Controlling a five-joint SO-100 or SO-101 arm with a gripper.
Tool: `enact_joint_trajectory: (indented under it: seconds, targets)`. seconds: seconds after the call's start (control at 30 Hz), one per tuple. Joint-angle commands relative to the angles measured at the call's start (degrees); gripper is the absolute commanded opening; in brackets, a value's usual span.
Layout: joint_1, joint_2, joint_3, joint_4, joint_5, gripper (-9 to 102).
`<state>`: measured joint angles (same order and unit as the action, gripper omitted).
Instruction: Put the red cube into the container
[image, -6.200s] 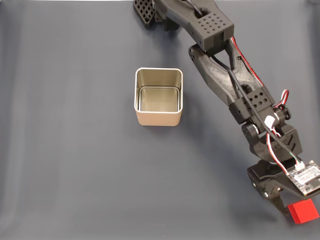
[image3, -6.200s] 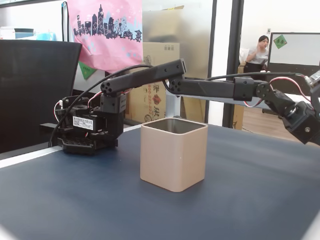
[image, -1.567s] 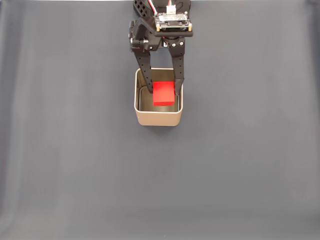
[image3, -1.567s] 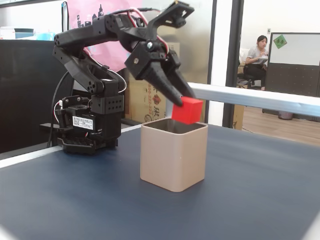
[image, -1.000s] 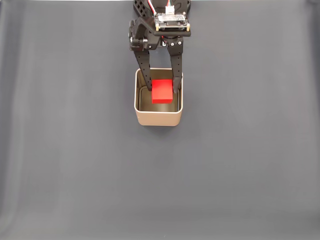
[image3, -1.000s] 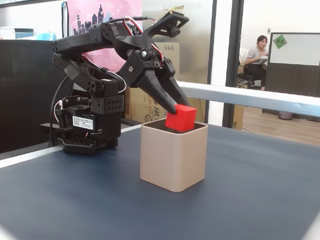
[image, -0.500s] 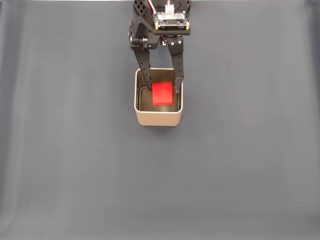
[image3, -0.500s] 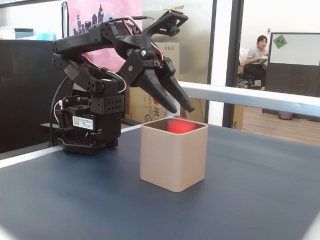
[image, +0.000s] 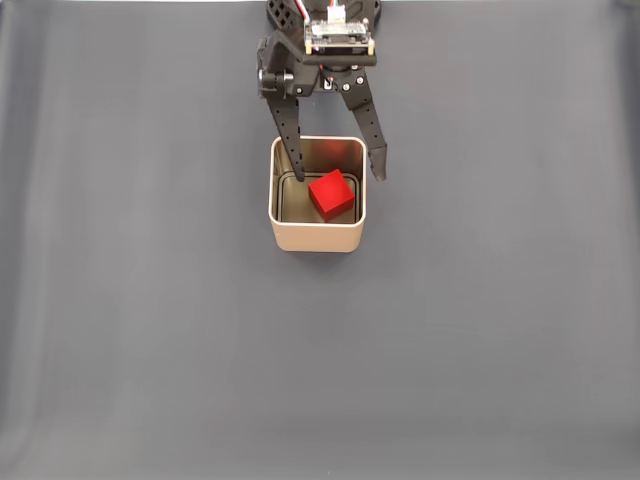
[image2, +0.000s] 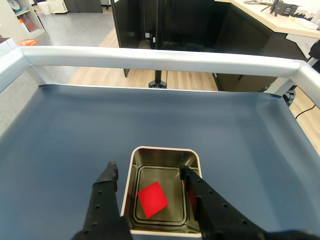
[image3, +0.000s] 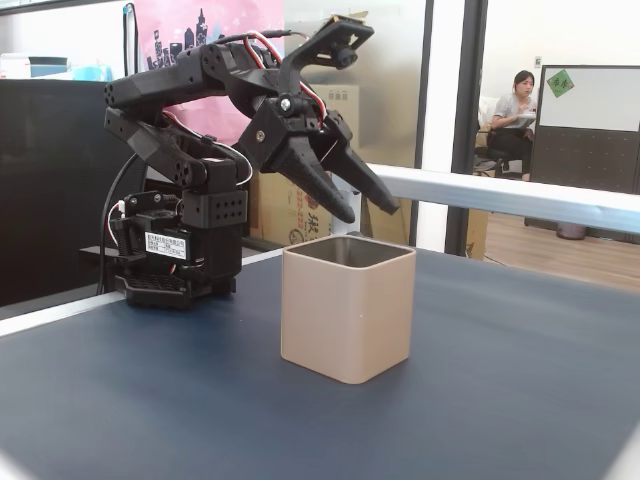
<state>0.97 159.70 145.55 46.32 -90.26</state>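
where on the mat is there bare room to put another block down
Bare mat lies all along the left, right and bottom sides of the container in the fixed view from above. The top centre is crowded: the open hand hangs over the container, whose floor holds the red cube.

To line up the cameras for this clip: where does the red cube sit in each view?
A fixed view from above: the red cube lies inside the container, right of centre, turned askew.
Wrist view: the cube lies on the tin's floor, between the open pincer fingers.
A fixed view from the side: the tin's wall hides the cube.
Shared landmark: the container's white rim.
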Motion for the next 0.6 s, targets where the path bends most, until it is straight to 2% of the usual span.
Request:
enact_joint_trajectory:
  seconds: [0.0, 0.4, 0.57]
  targets:
    - [0.5, 1.1, 0.0, -1.8, 0.5, 29]
    - [1.4, 1.8, 0.4, -3.4, 0.8, 29]
    - [3.7, 2.5, 0.4, -4.7, 0.0, 16]
